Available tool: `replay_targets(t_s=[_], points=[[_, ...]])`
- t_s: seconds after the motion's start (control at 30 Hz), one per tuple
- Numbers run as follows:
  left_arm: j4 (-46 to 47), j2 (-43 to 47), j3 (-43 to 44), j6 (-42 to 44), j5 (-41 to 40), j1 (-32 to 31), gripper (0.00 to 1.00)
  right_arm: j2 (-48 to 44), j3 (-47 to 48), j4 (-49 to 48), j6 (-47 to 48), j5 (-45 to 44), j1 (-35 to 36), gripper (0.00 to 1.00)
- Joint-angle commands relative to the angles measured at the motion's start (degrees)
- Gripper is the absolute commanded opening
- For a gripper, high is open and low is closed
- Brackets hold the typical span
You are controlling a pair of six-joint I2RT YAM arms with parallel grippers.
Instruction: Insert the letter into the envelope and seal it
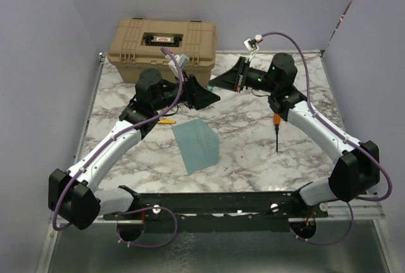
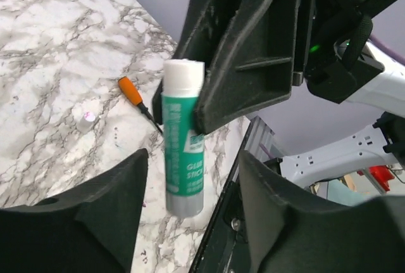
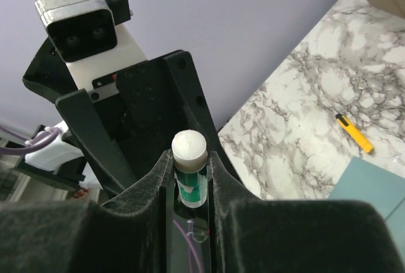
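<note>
Sealing stage, by my reading: my right claw [image 3: 190, 160] is clamped on a green glue stick [image 2: 183, 146] and holds it in the air at the upper centre of the overhead frame, white cap end showing past my fingers. My left claw [image 2: 193, 166] faces it with its fingers spread, one on either side of the stick's lower end and touching nothing. The teal envelope [image 1: 196, 145] lies flat on the marble tabletop [image 1: 253, 159] at mid-frame, below both claws and well apart from them. The letter shows in no view; I judge it is already inside, though I cannot tell, nor whether the flap is folded down. An orange-handled screwdriver [image 2: 130, 89] lies to the envelope's right and a tan case [image 1: 161, 42] stands at the upper left. The next move, as I see it, calls for the left claw to close squarely on the free end so it can take over the stick and my right claw can let go.
</note>
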State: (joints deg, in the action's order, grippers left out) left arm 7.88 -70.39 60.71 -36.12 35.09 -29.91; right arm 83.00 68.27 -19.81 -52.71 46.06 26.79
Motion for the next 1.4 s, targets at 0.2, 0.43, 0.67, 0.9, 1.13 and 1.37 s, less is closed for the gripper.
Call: replay_targets(t_s=[0.2,0.43,0.67,0.9,1.13,1.37], points=[[-0.6,2.4,-1.6,-2.3,7.4,4.7,0.53,1.4,5.4,9.7,11.6,9.6,-0.9,0.00],[5.7,-0.1,-3.5,-7.4,10.6,4.7,0.44,2.8,4.9,6.3,8.6,10.5,-0.9,0.00],[8.4,-1.3,-4.7,-8.2,11.3,4.7,0.02,3.8,4.8,1.9,4.9,11.3,-0.9,0.00],[8.5,-0.6,-5.5,-9.2,3.1,4.7,0.00,-0.9,2.6,8.9,10.9,3.9,-0.9,0.61],[11.4,2.9,-8.4,-14.3,-11.9,4.6,0.00,-5.0,0.1,11.3,18.3,-2.4,-0.1,0.78],[14.2,3.1,-8.9,-22.7,-15.8,4.6,0.00,-1.4,7.1,26.1,30.6,-13.0,4.6,0.69]])
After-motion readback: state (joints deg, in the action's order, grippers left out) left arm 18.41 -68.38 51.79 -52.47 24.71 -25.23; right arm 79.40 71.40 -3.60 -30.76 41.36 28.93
